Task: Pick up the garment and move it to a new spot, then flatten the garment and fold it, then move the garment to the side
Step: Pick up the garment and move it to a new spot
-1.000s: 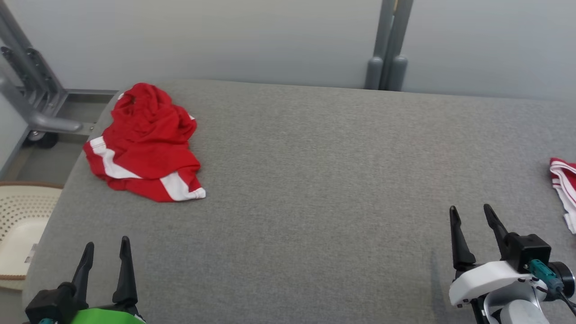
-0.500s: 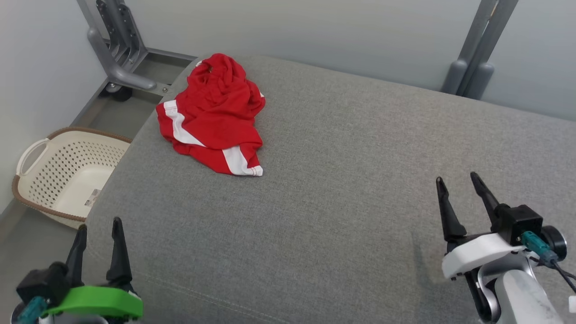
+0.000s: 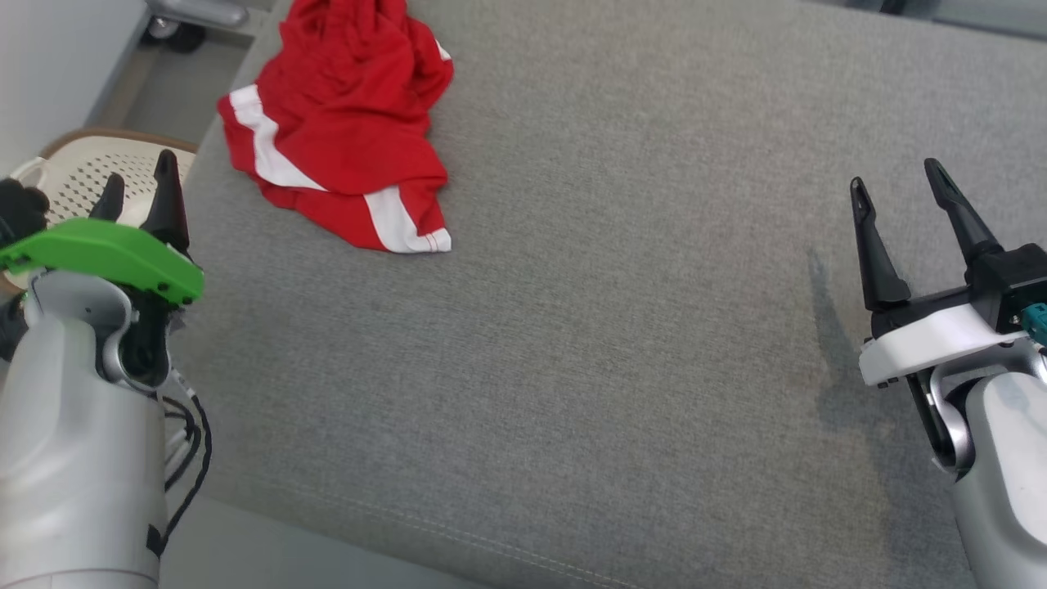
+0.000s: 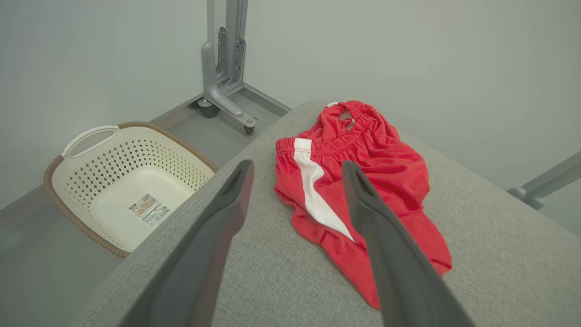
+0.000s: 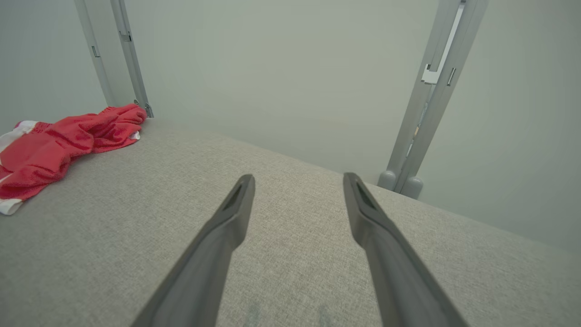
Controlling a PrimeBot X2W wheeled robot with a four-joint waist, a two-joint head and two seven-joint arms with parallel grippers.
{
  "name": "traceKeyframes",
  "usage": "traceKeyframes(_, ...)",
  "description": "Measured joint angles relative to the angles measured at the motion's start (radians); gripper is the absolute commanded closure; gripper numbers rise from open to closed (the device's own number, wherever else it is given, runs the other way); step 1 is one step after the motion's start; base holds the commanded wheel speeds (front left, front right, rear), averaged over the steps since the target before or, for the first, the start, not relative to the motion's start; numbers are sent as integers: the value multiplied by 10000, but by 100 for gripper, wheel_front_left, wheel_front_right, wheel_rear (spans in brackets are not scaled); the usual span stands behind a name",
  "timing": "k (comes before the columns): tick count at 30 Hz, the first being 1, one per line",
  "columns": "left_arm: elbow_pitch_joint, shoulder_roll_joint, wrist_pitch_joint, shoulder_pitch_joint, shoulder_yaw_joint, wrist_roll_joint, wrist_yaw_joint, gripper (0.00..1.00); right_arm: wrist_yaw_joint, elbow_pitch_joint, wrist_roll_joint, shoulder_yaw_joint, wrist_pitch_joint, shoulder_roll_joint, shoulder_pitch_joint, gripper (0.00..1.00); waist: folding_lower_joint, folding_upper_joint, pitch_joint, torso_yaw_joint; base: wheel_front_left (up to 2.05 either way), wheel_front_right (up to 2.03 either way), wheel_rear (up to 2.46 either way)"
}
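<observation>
The garment (image 3: 335, 139), red shorts with white side stripes, lies crumpled near the far left corner of the grey padded table (image 3: 589, 327). It also shows in the left wrist view as the garment (image 4: 363, 181) and at the left edge of the right wrist view as the garment (image 5: 59, 145). My left gripper (image 3: 137, 184) hangs open over the table's left edge, short of the shorts, with nothing between its fingers. My right gripper (image 3: 900, 184) stands open over the right side of the table, far from the shorts.
A cream perforated laundry basket (image 4: 122, 181) sits on the floor left of the table, also seen as the basket (image 3: 74, 168) behind my left gripper. Grey metal frame posts (image 5: 426, 100) and a wheeled frame foot (image 4: 227, 95) stand beyond the table's far edge against the pale wall.
The head camera has tilted down and turned, so the whole scene has shifted. My left arm has reached forward toward the shorts. The shorts lie as before.
</observation>
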Motion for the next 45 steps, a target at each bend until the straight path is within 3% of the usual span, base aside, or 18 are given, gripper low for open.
traceKeyframes(6, 1243, -48, 855, -1054, -159, -1304, 0, 0, 0, -683, -8, -115, 366, -293, -17, 0, 1, 0, 1205, -450, 0, 0, 0)
traceKeyframes(14, 2612, 305, 922, -1742, -270, -2362, 0, 0, 0, -1634, 0, -646, 786, -514, 324, 0, 1, 1, 2567, -1278, 0, 0, 0)
traceKeyframes(15, 2775, 382, 922, -1825, -305, -2408, 0, 24, 0, -1712, 4, -692, 792, -506, 379, 0, 0, 1, 2672, -1388, 0, 0, 0)
traceKeyframes(16, 2976, 493, 917, -1927, -368, -2403, -2, 100, 0, -1781, 6, -767, 794, -504, 422, 0, 0, 1, 2761, -1490, 0, 0, 0)
traceKeyframes(21, 3139, 807, 926, -2053, -777, -2372, 6, 100, -2, -1837, 35, -949, 782, -336, 565, 0, -2, 2, 2983, -1840, 0, 0, 0)
traceKeyframes(26, 2146, 1016, 756, -1761, -1599, -2506, 52, 100, -6, -1446, 77, -878, 510, -105, 587, 0, -1, 0, 2764, -1829, 0, 0, 0)
traceKeyframes(30, 63, 1045, 702, -1523, -2815, -2514, -2, 100, -8, -895, 98, -740, 194, 209, 567, 0, -1, 0, 2363, -1745, 0, 0, 0)
traceKeyframes(33, -2136, 1469, 1198, -1244, -3335, -3388, -2, 100, -8, -403, 130, -596, -65, 552, 500, 0, -1, 0, 2002, -1714, 0, 0, 0)
traceKeyframes(36, -4134, 1971, 1774, -702, -3544, -4031, 0, 100, -6, 92, 265, -416, -290, 949, 418, 0, -1, 0, 1644, -1784, 0, 0, 0)
traceKeyframes(39, -6144, 1908, 2545, -427, -3402, -5076, 54, 100, -6, 512, 376, -332, -437, 1285, 204, 0, -2, 0, 1394, -2029, 0, 0, 0)
traceKeyframes(41, -7453, 1674, 3101, -205, -3331, -5841, 500, 100, -6, 748, 476, -276, -472, 1473, 18, 0, -2, 0, 1269, -2260, 0, 0, 0)
traceKeyframes(45, -9808, 1484, 3841, -39, -3488, -6213, 1789, 100, -6, 704, 713, -209, -502, 1795, -322, 0, -2, 0, 1109, -2846, 0, 0, 0)
